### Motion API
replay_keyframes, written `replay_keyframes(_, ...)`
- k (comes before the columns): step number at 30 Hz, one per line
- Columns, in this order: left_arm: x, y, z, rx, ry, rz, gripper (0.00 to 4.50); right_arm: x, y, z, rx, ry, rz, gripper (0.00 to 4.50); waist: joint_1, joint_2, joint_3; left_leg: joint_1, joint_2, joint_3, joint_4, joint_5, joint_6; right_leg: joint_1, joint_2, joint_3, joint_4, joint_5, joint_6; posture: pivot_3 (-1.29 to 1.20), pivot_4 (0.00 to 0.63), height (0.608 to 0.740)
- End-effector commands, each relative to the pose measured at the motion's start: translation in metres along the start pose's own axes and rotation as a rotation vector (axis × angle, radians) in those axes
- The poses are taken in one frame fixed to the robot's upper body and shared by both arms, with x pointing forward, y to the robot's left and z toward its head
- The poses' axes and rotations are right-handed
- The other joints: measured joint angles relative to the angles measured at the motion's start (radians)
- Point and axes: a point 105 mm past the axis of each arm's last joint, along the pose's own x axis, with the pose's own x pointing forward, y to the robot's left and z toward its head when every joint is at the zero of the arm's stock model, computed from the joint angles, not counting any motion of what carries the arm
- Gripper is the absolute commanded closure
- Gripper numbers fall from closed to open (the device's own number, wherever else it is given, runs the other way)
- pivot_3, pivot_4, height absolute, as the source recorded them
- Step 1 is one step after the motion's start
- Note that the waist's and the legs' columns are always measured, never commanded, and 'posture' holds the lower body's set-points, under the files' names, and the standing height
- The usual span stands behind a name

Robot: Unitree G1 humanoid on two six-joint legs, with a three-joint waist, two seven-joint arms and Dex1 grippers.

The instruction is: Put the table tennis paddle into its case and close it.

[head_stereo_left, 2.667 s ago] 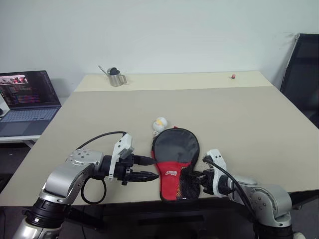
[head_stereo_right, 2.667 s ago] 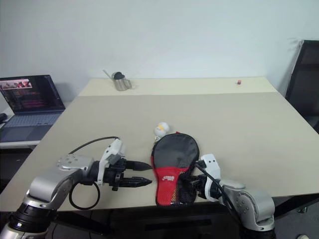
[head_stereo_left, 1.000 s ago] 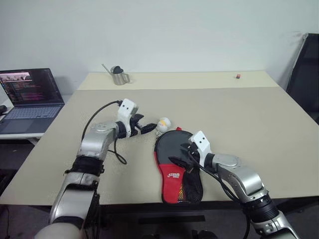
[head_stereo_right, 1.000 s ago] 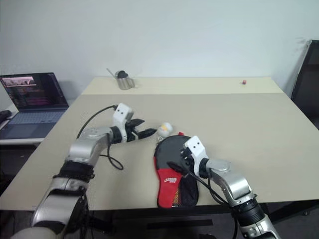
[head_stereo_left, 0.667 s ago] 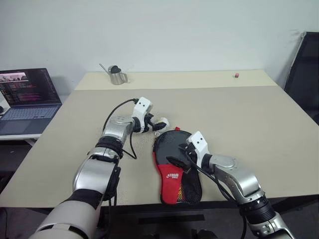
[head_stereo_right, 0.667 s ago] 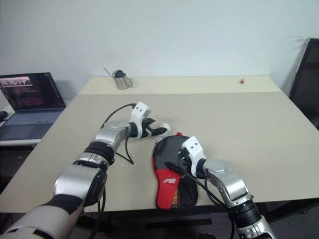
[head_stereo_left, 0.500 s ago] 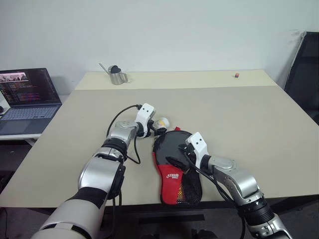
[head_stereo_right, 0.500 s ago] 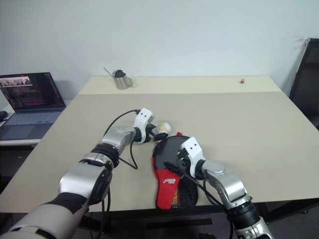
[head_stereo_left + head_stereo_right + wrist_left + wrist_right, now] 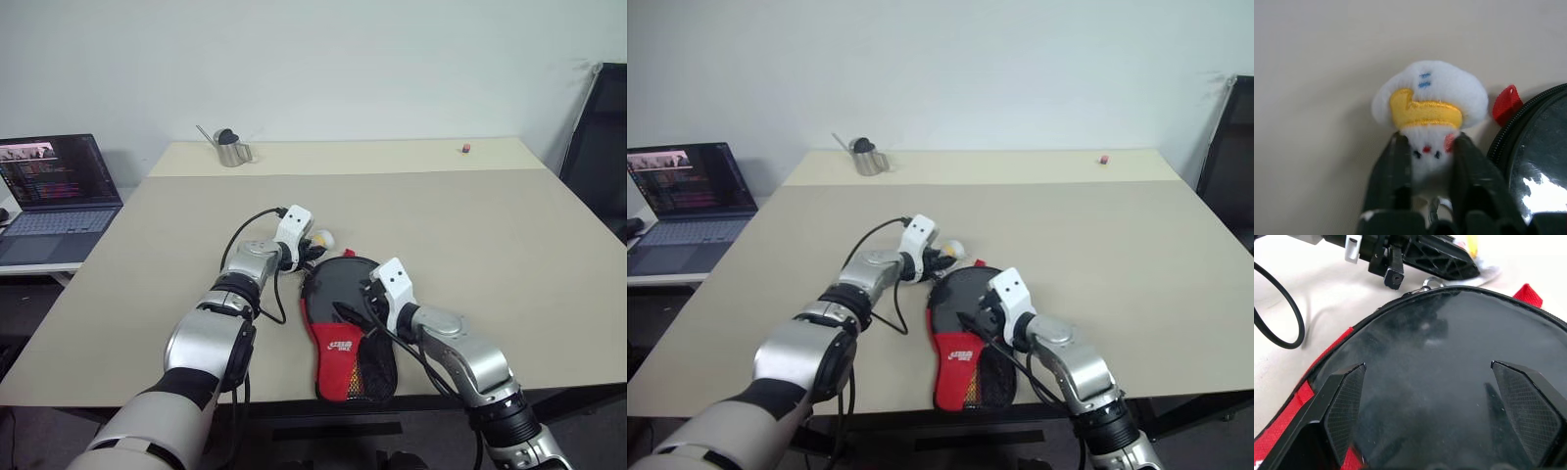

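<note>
We note the case (image 9: pixel 345 313), a paddle-shaped soft pouch with a smooth black fabric top, red lower part and black mesh pocket, lying flat near the front edge of the beige table (image 9: pixel 470 225); its contents are hidden, so we cannot place the table tennis paddle. The left gripper (image 9: pixel 1427 161), spread apart a second ago, is now clenched on a small plush charm (image 9: pixel 1429 103), white with a yellow embroidered band, lying just beside the case's zipped rim by a red fabric tab (image 9: pixel 1507 103). The right gripper (image 9: pixel 1442 401) hovers over the black top with its fingers (image 9: pixel 1344 404) released and spread wide, as before.
</note>
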Motion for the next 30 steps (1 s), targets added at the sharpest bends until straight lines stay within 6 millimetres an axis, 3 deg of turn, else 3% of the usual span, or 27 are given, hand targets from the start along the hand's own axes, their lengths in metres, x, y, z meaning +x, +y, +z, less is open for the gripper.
replay_keyframes(1, -0.002, 0.004, 0.004, 0.011, -0.018, 0.014, 4.34, -0.003, 0.007, -0.01, 0.028, 0.055, 0.034, 0.0, 0.0, 0.0, 0.0, 0.0, 0.0, 0.0, 0.0, 0.0, 0.0, 0.0, 0.0, 0.0, 0.0, 0.0, 0.0, 0.0, 0.15, 0.74)
replay_keyframes(10, -0.008, 0.016, -0.004, 0.095, 0.024, 0.059, 4.34, 0.0, 0.014, -0.041, 0.033, 0.209, 0.05, 0.0, -0.001, -0.003, -0.003, 0.005, 0.001, 0.0, 0.0, -0.001, 0.002, 0.002, 0.003, 0.0, 0.004, 0.0, 0.0, 0.0, 0.15, 0.74)
replay_keyframes(16, -0.003, 0.013, 0.016, 0.273, -0.026, 0.113, 4.34, 0.001, 0.023, -0.05, 0.075, 0.247, 0.051, 0.0, -0.001, -0.008, -0.007, 0.006, 0.001, 0.0, 0.0, -0.001, 0.001, 0.003, 0.003, 0.0, 0.005, 0.0, 0.0, 0.0, 0.15, 0.74)
replay_keyframes(30, 0.022, -0.031, 0.049, 0.53, -0.088, 0.081, 4.34, -0.005, 0.04, -0.067, 0.127, 0.294, 0.021, 0.0, 0.002, -0.01, -0.01, 0.007, 0.001, -0.001, 0.001, -0.001, 0.001, 0.004, 0.004, -0.001, 0.006, 0.0, 0.0, 0.0, 0.15, 0.74)
